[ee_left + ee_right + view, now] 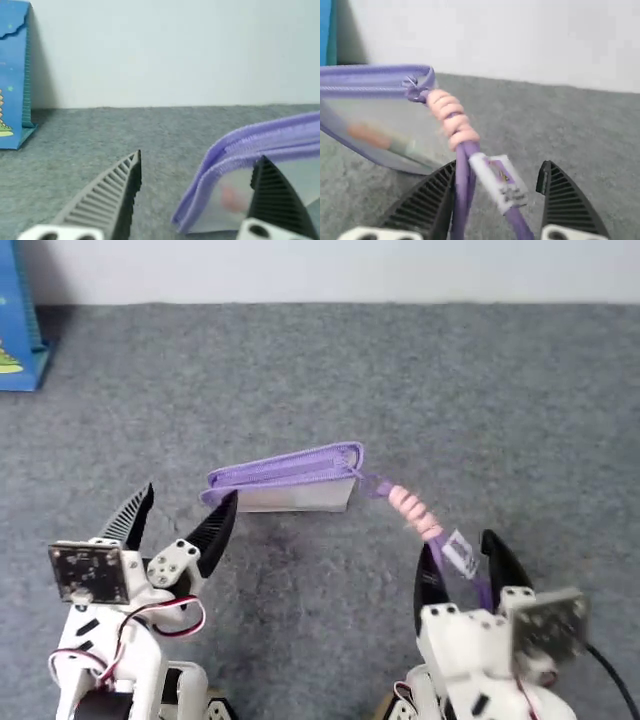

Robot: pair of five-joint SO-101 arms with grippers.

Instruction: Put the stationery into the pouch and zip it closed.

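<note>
Pouch (285, 480) is in mid-air above the table (330, 360), w/ the purple zip band on top and clear sides below. Through the clear side, right wrist view, a pinkish stick-like item (367, 135) lies inside; blurred, can't tell what sort of stationery. Zip band looks drawn together along the top, and the zip pull (412, 82) sits at the end nearest the right arm.

From that end a purple strap (478, 585) runs off toward the right arm, w/ a pink coil (410, 505) wrapped round it just by the pouch and a white tag (460, 555) farther down.

Right pincer (460, 545) is part open, gripping nothing. The strap and tag pass btwn its fingers; in the right wrist view the strap lies along one finger (435, 195), the other finger apart from it.

Left pincer (190, 495) is spread wide, nothing clamped. It's at the pouch's other end: one finger (215, 525) has its tip at the pouch's corner, touching or just beside, can't tell which; the other finger (130, 512) is off to the side over bare table. In the left wrist view the pouch end shows btwn the two fingers.

Blue paper bag (15, 330) stands at the far table corner on the left arm's side, against the white wall (330, 270), well apart from the pouch.
</note>
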